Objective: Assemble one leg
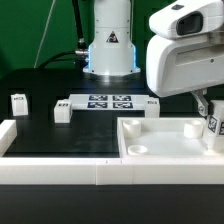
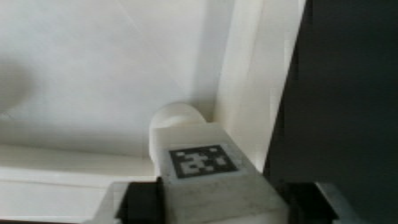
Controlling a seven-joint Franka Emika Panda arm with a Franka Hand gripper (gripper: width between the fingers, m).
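Panda gripper (image 2: 210,205), jaws clamped on the tagged leg (image 2: 201,160) across its flat sides; leg held over a corner of the white tray-like panel (image 2: 249,60), contact with it not discernible; judged light, stiff, smooth plastic, best pinched squarely on opposite faces to prevent twisting.

Exterior wide, low; wrist close on the leg (image 2: 201,160)

Robotics lab, black table (image 1: 60,135), marker board (image 1: 108,101) with printed tags, white robot arm base (image 1: 110,48)
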